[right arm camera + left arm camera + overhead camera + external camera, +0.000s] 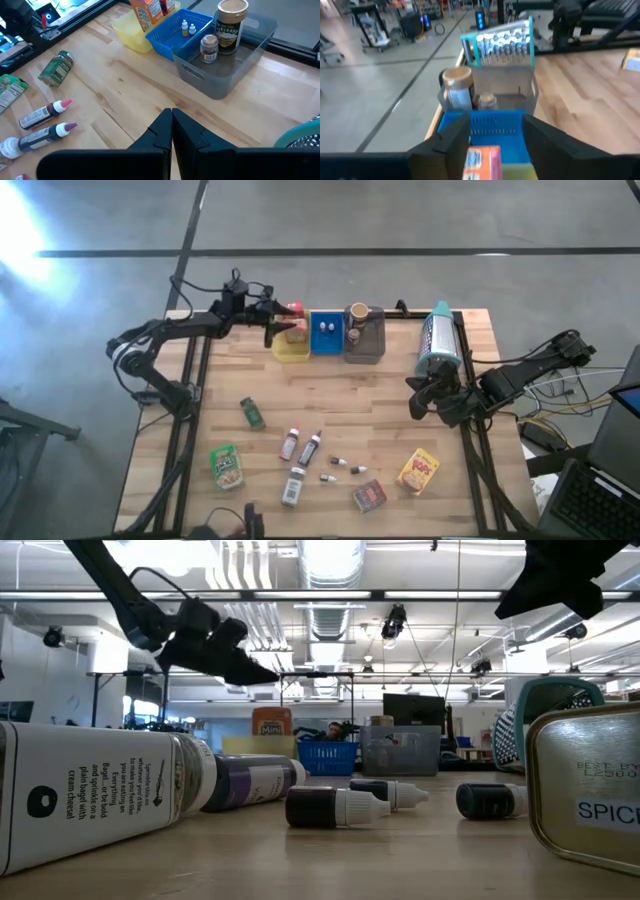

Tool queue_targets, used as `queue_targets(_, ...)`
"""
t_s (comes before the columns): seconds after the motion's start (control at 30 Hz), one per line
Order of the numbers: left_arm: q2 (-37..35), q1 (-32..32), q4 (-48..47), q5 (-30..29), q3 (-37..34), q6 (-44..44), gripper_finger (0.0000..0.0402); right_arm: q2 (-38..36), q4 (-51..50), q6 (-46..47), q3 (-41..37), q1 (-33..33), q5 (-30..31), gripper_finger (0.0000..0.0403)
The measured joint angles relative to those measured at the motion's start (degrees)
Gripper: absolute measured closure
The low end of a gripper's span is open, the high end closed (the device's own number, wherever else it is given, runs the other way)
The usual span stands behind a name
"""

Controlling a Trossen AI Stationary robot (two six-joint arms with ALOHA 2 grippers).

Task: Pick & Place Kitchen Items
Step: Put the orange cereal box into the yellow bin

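A pale butcher-block surface (330, 395) stands on a grey concrete floor, with a lit workshop hall behind it in the low view.

At its ten o'clock, the left tool (281, 320) hangs over the yellow tray (291, 350), its fingers part-spread either side of an orange-and-pink snack box (481, 163) that stands in that tray; whether they touch the box I cannot tell. My judgement is that this box is either just being set down or just let go.

Next along at twelve o'clock, the blue tray (181, 31) holds two tiny vials (188, 28), and the grey tray (235, 55) just beside it holds a large jar (231, 25) and a small jar (208, 48). So a few items look sorted.

Most are still loose across the six o'clock half: a green pouch (227, 466), a green tin (252, 413), two slim dark bottles (300, 446), a white shaker (293, 486), small vials (342, 469), a dark tin (369, 496) and a yellow pouch (419, 471). A teal grater (439, 338) lies at two o'clock.

At three o'clock the right tool (172, 125) waits, pressed shut and empty.
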Motion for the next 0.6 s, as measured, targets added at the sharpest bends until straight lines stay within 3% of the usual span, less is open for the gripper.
queue_targets(0.33, 0.2, -0.1, -2.2, -1.6, 0.0, 2.1, 0.0387, 0.0, 0.0, -0.6, 0.0, 0.0, 0.0, 0.0394)
queue_targets(0.6, 0.2, -0.1, -7.2, -4.2, 0.0, 3.9, 0.0397, 0.0, 0.0, -1.4, 0.0, 0.0, 0.0, 0.0394)
